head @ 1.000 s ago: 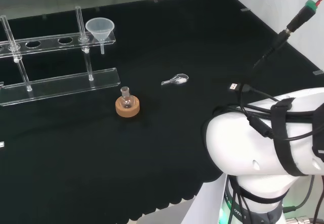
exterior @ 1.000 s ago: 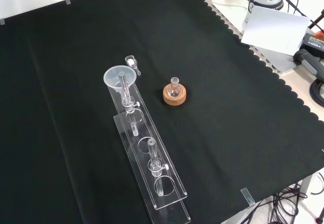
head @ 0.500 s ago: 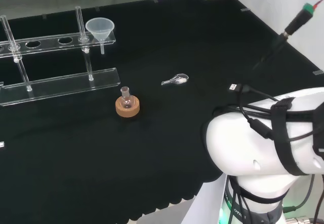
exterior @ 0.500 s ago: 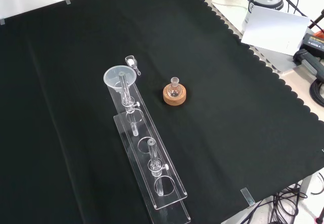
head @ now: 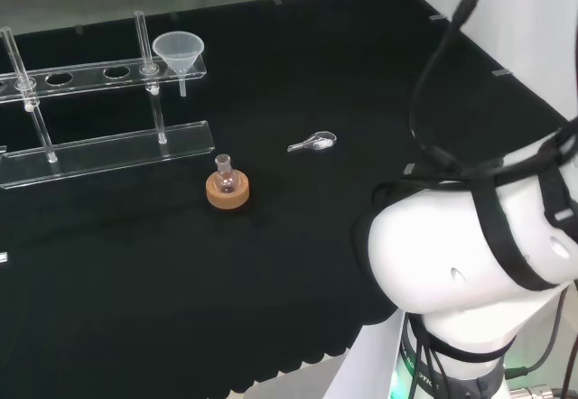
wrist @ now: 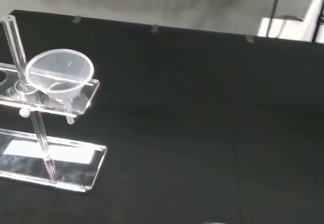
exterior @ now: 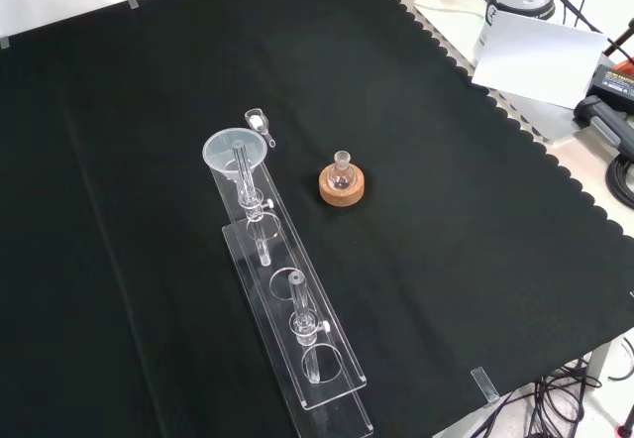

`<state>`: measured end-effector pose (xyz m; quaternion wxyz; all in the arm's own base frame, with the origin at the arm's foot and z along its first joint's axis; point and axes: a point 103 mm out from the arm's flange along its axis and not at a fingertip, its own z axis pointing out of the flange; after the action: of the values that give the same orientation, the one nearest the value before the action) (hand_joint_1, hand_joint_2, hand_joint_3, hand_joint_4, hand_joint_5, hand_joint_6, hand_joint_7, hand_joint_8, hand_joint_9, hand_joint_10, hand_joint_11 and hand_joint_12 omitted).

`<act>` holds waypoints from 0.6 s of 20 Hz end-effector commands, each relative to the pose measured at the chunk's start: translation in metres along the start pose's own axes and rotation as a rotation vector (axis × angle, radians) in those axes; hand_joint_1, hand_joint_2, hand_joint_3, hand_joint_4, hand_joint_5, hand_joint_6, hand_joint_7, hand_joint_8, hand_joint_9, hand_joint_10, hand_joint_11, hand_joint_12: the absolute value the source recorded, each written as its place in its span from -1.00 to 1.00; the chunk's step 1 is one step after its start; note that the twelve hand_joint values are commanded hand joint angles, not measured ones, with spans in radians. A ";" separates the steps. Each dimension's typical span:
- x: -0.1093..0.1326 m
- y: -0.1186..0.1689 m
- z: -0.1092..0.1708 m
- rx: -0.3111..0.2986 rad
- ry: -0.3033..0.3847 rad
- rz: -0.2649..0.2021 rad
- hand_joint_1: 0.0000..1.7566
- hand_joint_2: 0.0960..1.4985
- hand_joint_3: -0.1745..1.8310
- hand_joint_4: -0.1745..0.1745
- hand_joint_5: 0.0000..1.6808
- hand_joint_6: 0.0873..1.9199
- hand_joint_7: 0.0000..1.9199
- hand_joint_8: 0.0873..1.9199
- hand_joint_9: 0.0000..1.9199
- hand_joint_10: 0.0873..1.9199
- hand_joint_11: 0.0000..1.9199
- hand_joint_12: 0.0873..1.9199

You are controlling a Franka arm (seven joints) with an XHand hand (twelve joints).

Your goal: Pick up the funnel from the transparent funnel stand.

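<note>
A clear funnel (head: 179,51) sits upright in the end hole of the transparent funnel stand (head: 107,151), at the stand's right end in the head view. In the front view the funnel (exterior: 236,151) is at the far end of the stand (exterior: 315,383), which runs towards the camera. The wrist view looks at the funnel (wrist: 59,74) from the side, resting on the stand's upper plate above the base (wrist: 76,155). Nothing touches the funnel.
A small round flask on a cork ring (head: 227,188) stands in front of the stand, also seen in the front view (exterior: 342,181). A small clear scoop (head: 313,142) lies on the cloth to the right. The arm's white link (head: 470,264) and cables fill the lower right.
In the head view the arm's white link has turned and its cables have swung upward; the green-tipped plug has left the frame. Funnel, stand, flask and scoop have not moved.
</note>
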<state>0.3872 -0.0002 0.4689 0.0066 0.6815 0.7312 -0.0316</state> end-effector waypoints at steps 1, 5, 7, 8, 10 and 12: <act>0.009 0.055 0.004 -0.029 -0.029 -0.156 -0.51 -0.34 -0.78 0.16 -1.00 -1.00 -1.00 -1.00 -1.00 -1.00 -1.00 -1.00; 0.016 0.068 0.015 -0.016 -0.057 -0.202 -0.48 -0.35 -0.79 0.14 -1.00 -1.00 -1.00 -1.00 -1.00 -1.00 -1.00 -1.00; 0.018 0.074 0.021 -0.006 -0.051 -0.217 -0.46 -0.36 -0.80 0.14 -1.00 -1.00 -1.00 -1.00 -1.00 -1.00 -1.00 -1.00; 0.020 0.078 0.024 -0.006 -0.048 -0.224 -0.46 -0.36 -0.80 0.14 -1.00 -1.00 -1.00 -1.00 -1.00 -1.00 -1.00 -1.00; 0.025 0.086 0.030 -0.006 -0.047 -0.237 -0.45 -0.36 -0.80 0.14 -1.00 -1.00 -1.00 -1.00 -1.00 -1.00 -1.00 -1.00; 0.027 0.091 0.036 -0.015 -0.055 -0.230 -0.43 -0.36 -0.80 0.13 -1.00 -1.00 -1.00 -1.00 -1.00 -1.00 -1.00 -1.00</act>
<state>0.4583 0.0199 0.4377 0.0155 0.6061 0.7938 -0.0487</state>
